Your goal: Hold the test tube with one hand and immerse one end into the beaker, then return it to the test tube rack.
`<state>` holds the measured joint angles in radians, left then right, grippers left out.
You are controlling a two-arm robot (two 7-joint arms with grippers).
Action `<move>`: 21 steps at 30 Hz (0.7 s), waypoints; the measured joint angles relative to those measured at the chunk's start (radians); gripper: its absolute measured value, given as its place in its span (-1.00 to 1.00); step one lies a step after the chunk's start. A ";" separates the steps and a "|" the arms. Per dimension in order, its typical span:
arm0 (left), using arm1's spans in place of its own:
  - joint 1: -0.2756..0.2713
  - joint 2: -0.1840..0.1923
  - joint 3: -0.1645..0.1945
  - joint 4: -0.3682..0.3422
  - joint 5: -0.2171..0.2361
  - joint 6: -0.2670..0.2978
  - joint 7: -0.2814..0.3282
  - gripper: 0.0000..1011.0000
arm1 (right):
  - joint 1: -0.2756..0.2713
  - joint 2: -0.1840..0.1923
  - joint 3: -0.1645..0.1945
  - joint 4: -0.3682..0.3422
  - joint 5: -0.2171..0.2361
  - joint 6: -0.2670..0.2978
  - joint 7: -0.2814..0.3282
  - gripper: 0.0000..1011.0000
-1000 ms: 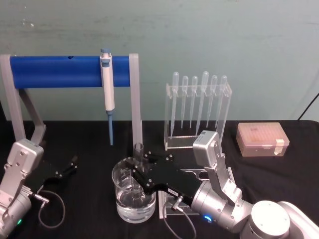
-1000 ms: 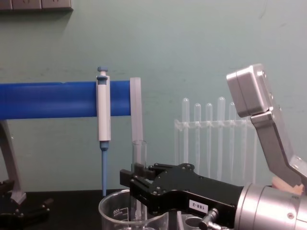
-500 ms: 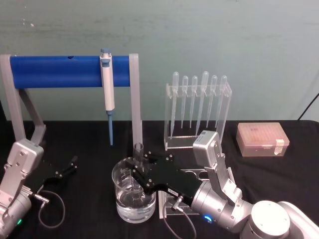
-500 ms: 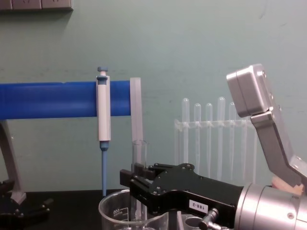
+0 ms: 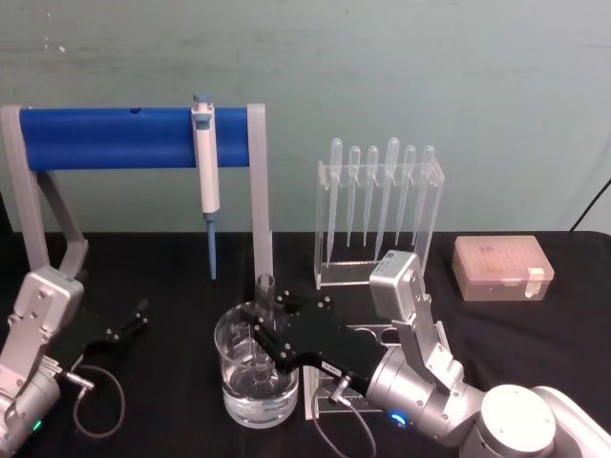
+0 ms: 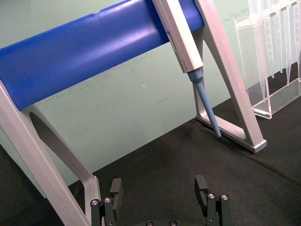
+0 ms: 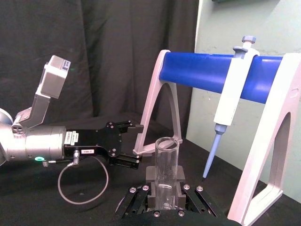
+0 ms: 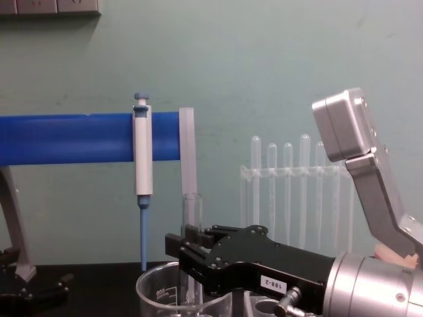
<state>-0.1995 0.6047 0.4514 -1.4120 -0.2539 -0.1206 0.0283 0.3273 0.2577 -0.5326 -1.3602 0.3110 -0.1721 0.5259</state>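
- Stretching below, a black tabletop (image 5: pixel 172 267); pale green wall (image 5: pixel 382 67) behind.
- Right gripper (image 5: pixel 260 334) clamps the test tube (image 5: pixel 264 284) upright in the beaker (image 5: pixel 234 386); left gripper (image 6: pixel 158 188) parked, jaws wide.
- Nothing moved since earlier.

Pale green wall (image 5: pixel 477 76), black table cover (image 5: pixel 573 334)

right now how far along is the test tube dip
Done: the right hand is shut on the clear glass test tube, held upright. In hand: the tube's lower end sits inside the wide clear glass beaker, which holds liquid. Left: lifting it out and returning it to the silvery test tube rack. The left hand is parked open on the left.
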 joint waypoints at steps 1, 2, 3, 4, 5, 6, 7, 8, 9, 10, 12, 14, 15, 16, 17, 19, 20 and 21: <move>0.000 0.000 0.000 0.000 0.000 0.000 0.000 0.98 | 0.000 0.000 0.000 0.000 0.000 0.000 0.000 -0.55; 0.000 0.000 0.000 0.000 0.000 0.000 0.000 0.98 | 0.000 0.000 0.000 0.000 0.000 0.000 0.000 -0.55; 0.000 0.000 0.000 0.000 0.000 0.000 0.000 0.98 | 0.000 0.000 0.000 0.000 0.000 0.000 0.000 -0.55; 0.000 0.000 0.000 0.000 0.000 0.000 0.000 0.98 | 0.000 0.000 0.000 0.000 0.000 0.000 0.000 -0.55; 0.000 0.000 0.000 0.000 0.000 0.000 0.000 0.98 | 0.000 0.000 0.000 0.000 0.000 0.000 0.000 -0.55; 0.000 0.000 0.000 0.000 0.000 0.000 0.000 0.98 | 0.000 0.000 0.000 0.000 0.000 0.000 0.000 -0.55; 0.000 0.000 0.000 0.000 0.000 0.000 0.000 0.98 | 0.000 0.000 0.000 0.000 0.000 0.000 0.000 -0.55; 0.000 0.000 0.000 0.000 0.000 0.000 0.000 0.98 | 0.000 0.000 0.000 0.000 0.000 0.000 0.000 -0.55; 0.000 0.000 0.000 0.000 0.000 0.000 0.000 0.98 | 0.000 0.000 0.000 0.000 0.000 0.000 0.000 -0.55; 0.000 0.000 0.000 0.000 0.000 0.000 0.000 0.98 | 0.000 0.000 0.000 0.000 0.000 0.000 0.000 -0.56; 0.000 0.000 0.000 0.000 0.000 0.000 0.000 0.98 | 0.000 0.000 0.000 0.000 0.000 0.000 0.000 -0.55; 0.000 0.000 0.000 0.000 0.000 0.000 0.000 0.98 | 0.000 0.000 0.000 0.000 0.000 0.000 0.000 -0.55; 0.000 0.000 0.000 0.000 0.000 0.000 0.000 0.98 | 0.000 0.000 0.000 0.000 0.000 0.000 0.000 -0.56; 0.000 0.000 0.000 0.000 0.000 0.000 0.000 0.98 | 0.000 0.000 0.000 0.000 0.000 0.000 0.000 -0.55; 0.000 0.000 0.000 0.000 0.000 0.000 0.000 0.98 | 0.000 0.000 0.000 0.000 0.000 0.000 0.000 -0.55; 0.000 0.000 0.000 0.000 0.000 0.000 0.000 0.98 | 0.000 0.000 0.000 0.000 0.000 0.000 0.000 -0.55; 0.000 0.000 0.000 0.000 0.000 0.000 0.000 0.98 | 0.000 0.000 0.000 0.000 0.000 0.000 0.000 -0.55; 0.000 0.000 0.000 0.000 0.000 0.000 0.000 0.98 | 0.000 0.000 0.000 0.000 0.000 0.000 0.000 -0.55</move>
<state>-0.1996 0.6047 0.4514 -1.4120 -0.2539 -0.1205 0.0283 0.3273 0.2577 -0.5327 -1.3602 0.3110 -0.1721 0.5259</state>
